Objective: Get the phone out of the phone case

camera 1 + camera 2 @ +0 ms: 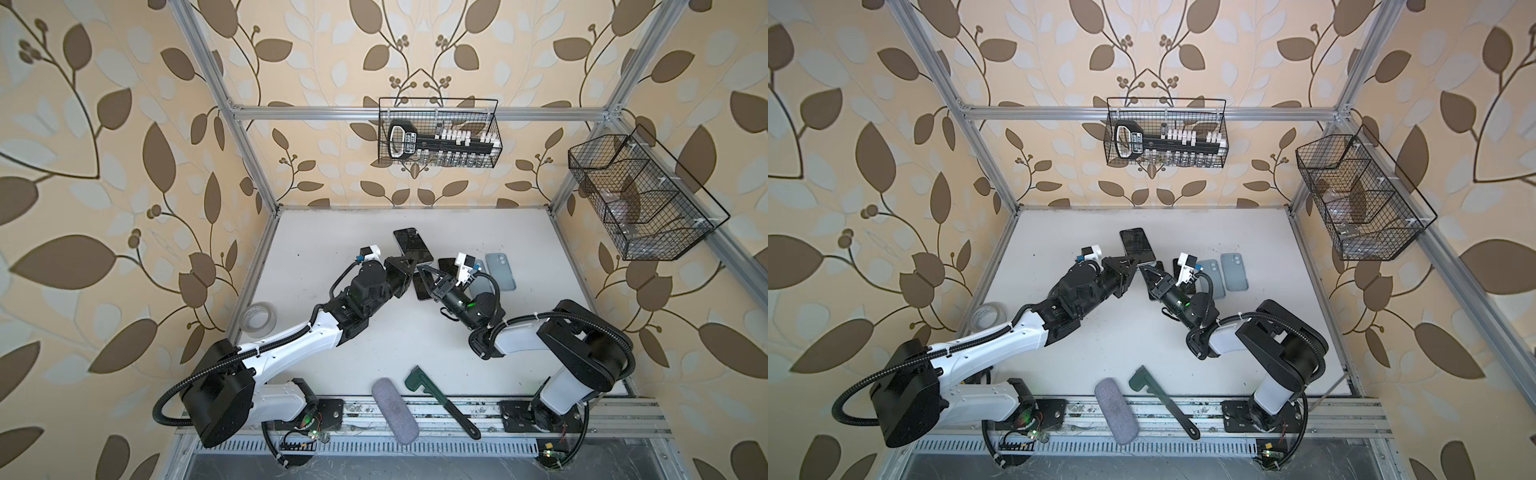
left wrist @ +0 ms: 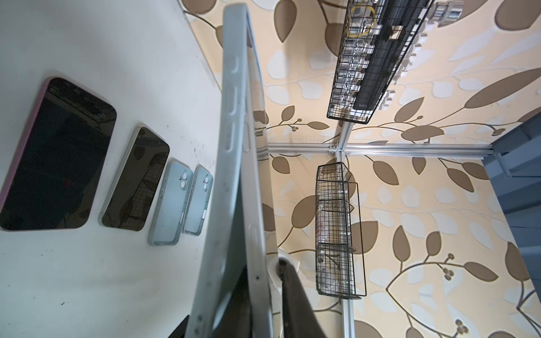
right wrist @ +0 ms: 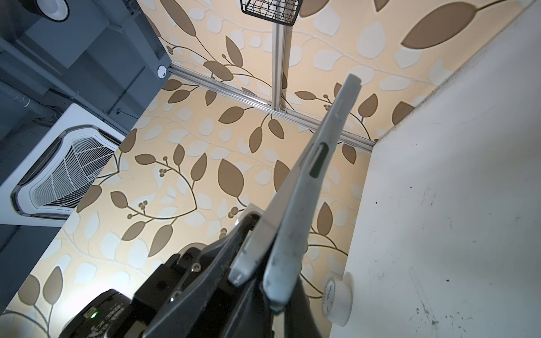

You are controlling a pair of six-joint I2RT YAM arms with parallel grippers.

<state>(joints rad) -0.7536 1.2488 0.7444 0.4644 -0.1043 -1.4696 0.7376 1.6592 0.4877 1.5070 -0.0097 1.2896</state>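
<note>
A phone point(image 1: 410, 244) point(image 1: 1136, 244) with a dark screen, in a pale grey phone case point(image 2: 232, 117) point(image 3: 304, 190), is held tilted above the middle of the table between both grippers. At its near end, a corner of the phone point(image 3: 254, 251) stands apart from the case. My left gripper point(image 1: 413, 266) point(image 1: 1136, 262) point(image 2: 263, 272) is closing on the phone's lower end, one finger on the screen side. Just to the right, my right gripper point(image 1: 420, 270) point(image 1: 1142, 269) point(image 3: 281, 307) is shut on the case's end.
On the table behind lie a pink-cased phone point(image 2: 58, 155), another phone point(image 2: 137, 178) and two empty pale blue cases point(image 2: 172, 202) point(image 1: 500, 270). A tape roll point(image 1: 259, 318) sits left. A grey pouch point(image 1: 395, 411) and green tool point(image 1: 440, 399) lie in front. Wire baskets point(image 1: 440, 133) point(image 1: 640, 199) hang on walls.
</note>
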